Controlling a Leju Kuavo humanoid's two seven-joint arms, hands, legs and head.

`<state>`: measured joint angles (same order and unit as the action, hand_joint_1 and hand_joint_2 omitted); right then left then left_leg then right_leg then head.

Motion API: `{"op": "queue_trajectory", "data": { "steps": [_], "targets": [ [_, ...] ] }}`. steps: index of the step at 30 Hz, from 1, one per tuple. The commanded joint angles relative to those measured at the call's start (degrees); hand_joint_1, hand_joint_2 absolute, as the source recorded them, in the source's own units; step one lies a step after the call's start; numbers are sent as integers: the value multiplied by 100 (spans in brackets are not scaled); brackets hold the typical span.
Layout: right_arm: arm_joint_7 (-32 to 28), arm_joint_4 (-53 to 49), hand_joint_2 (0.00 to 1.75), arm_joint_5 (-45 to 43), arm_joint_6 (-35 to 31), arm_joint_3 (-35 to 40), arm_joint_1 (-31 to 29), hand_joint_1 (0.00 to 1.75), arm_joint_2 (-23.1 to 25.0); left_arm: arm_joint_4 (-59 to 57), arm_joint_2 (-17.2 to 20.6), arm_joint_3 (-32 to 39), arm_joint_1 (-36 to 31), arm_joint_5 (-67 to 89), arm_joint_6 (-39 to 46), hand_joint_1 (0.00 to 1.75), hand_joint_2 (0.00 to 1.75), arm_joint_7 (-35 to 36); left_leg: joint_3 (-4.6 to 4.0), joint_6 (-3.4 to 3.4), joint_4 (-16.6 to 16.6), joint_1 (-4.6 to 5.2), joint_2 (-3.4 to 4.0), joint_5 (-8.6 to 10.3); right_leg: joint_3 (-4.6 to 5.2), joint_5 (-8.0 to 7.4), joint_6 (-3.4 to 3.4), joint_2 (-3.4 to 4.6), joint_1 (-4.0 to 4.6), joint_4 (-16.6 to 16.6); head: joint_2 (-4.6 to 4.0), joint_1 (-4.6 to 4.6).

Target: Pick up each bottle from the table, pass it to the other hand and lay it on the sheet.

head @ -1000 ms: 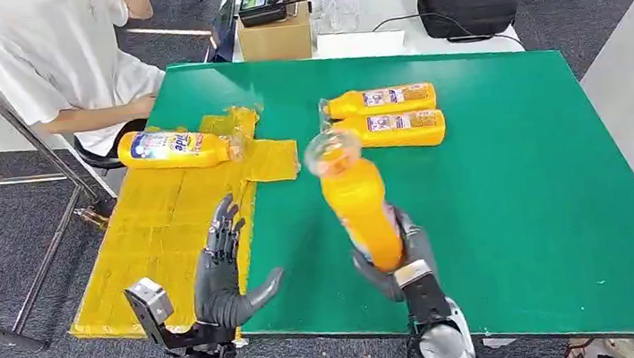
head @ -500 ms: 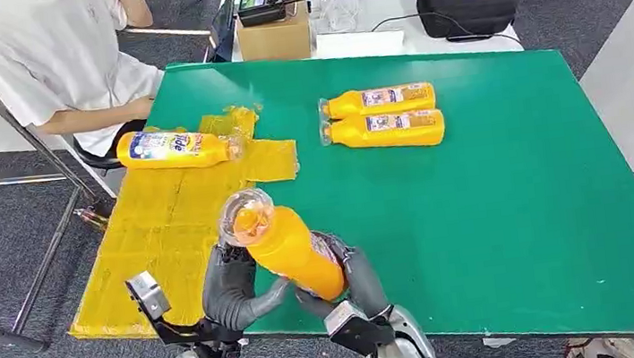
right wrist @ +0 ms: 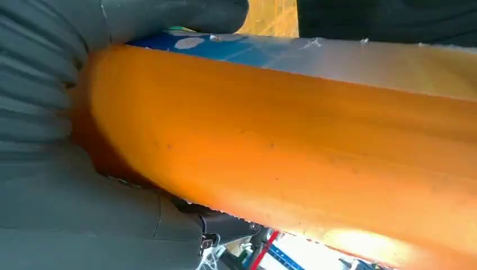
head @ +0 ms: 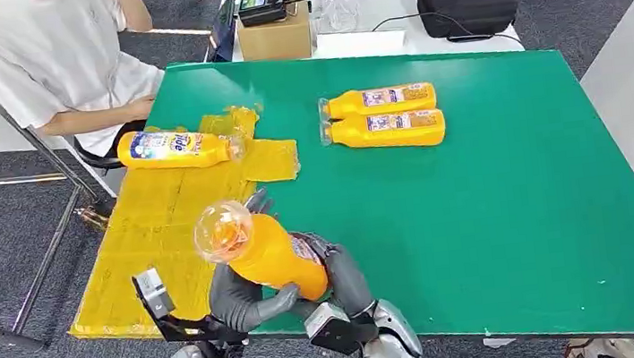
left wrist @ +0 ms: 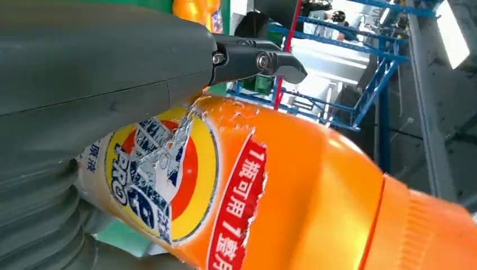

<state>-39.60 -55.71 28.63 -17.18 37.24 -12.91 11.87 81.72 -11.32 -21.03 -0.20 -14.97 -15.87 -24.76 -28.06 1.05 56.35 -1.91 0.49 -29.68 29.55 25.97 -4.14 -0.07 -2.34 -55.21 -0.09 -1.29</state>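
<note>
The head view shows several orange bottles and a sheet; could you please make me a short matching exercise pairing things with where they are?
Things:
1. held bottle
2. labelled bottle
3. pair of bottles
4. cardboard box

Places:
A. lying on the yellow sheet
B. side by side on the green table
C. between the left hand and right hand
D. beyond the green table's far edge

Pairs: 1-C, 2-A, 3-B, 4-D

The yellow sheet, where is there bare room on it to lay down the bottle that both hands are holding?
The yellow sheet is bare from the lying bottle down to its near edge, left of the held bottle. Its far end is crowded: that bottle and crumpled folds.
</note>
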Motion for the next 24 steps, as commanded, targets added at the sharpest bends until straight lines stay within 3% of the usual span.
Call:
{"op": "queue_trajectory", "data": {
  "steps": [1,5,6,7,12,13,14,15,16,18,19,24],
  "targets": [
    [209,175,175,43,39,127,-236,175,-28,-387,243,-220,-244,472,-125,0,175,46,20,-18,-18,-3,-5,1,-20,-2,32,-1,10,18,0,2],
    [217,218,175,174,-15,261,-260,175,-31,-630,192,-141,-358,308,-106,7,175,238,8,-11,-8,1,-5,1,-8,0,18,-2,3,6,0,2],
    [218,241,175,176,-30,272,-263,175,-25,-668,182,-123,-384,297,-89,61,175,244,14,-15,-14,-1,-6,2,-15,-2,26,-2,7,13,0,4],
    [200,280,175,135,-31,271,-269,169,-13,-754,150,-83,-413,143,-111,175,175,389,9,-11,-8,1,-5,1,-9,0,18,-2,3,7,0,4],
    [162,420,175,154,-67,341,-338,152,-3,-881,167,-83,-458,-204,-385,175,175,487,10,-12,-10,0,-4,0,-10,0,21,-1,4,9,0,2],
    [167,452,175,174,-120,348,-356,127,6,-885,181,-91,-462,-334,-489,175,175,553,18,-16,-15,0,-5,0,-17,0,26,-1,6,14,0,6],
    [167,476,175,184,-162,351,-373,82,19,-885,196,-103,-464,-393,-549,175,175,548,11,-11,-10,-1,-2,0,-11,-1,20,2,5,9,0,4],
    [167,472,175,184,-160,354,-381,56,29,-885,197,-103,-462,-394,-550,175,175,548,18,-15,-16,-1,-1,0,-16,-1,26,3,6,14,0,4],
    [164,493,175,214,-234,365,-408,0,45,-869,213,-114,-463,-437,-620,175,175,499,9,-10,-8,0,1,0,-7,0,17,4,3,6,0,4],
    [188,527,175,275,-315,409,-478,0,70,-854,196,-110,-483,-410,-631,175,175,392,21,-18,-18,-2,2,0,-19,-3,32,7,9,16,0,4],
    [249,566,0,358,-476,427,-526,0,97,-872,166,-89,-484,-664,-806,175,175,484,10,-13,-9,-1,2,0,-8,-1,24,5,6,7,0,4],
    [293,627,0,439,-777,409,-566,0,150,-842,153,-108,-492,-701,-807,175,175,426,12,-17,-11,-2,-3,1,-12,-2,30,1,8,11,0,2]
  ]
}}
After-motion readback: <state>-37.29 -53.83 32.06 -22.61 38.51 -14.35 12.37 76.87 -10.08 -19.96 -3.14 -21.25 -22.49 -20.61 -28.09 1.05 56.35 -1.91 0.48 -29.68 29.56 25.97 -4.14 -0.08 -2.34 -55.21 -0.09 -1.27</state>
